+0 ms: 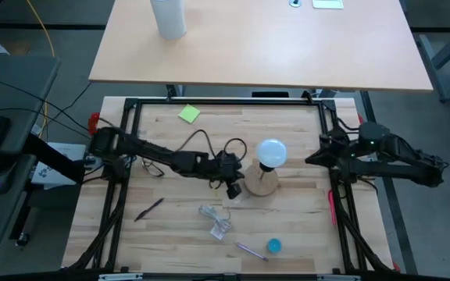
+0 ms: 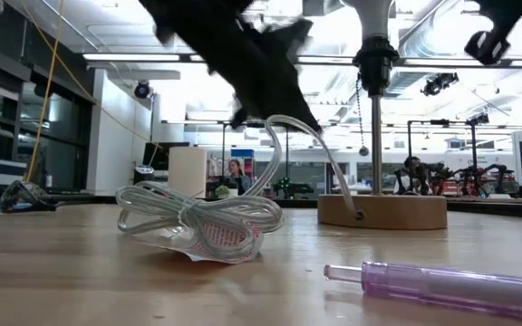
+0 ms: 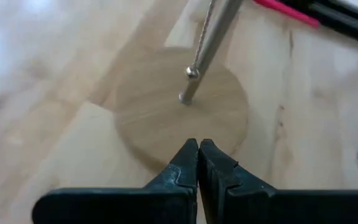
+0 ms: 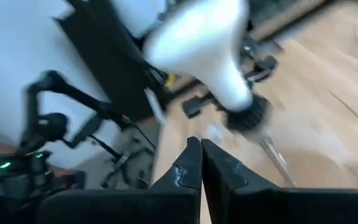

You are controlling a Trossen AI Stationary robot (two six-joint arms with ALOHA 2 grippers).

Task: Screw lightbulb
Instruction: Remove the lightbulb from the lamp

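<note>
Risk: white frosted lightbulb [image 1: 271,152] possibly under-seated in socket; right gripper [image 4: 200,163] closed empty, clear; left gripper [image 3: 198,163] closed empty near round wooden base [image 3: 166,115]

Left end effector [image 3: 198,149] closed, right end effector [image 4: 201,149] closed — both empty

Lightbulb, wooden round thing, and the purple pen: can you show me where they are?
lightbulb [image 1: 272,152], high view, top of its white globe.
wooden disc base [image 2: 383,212], low view, its front edge.
purple pen [image 2: 451,282], low view, its clear barrel.
</note>
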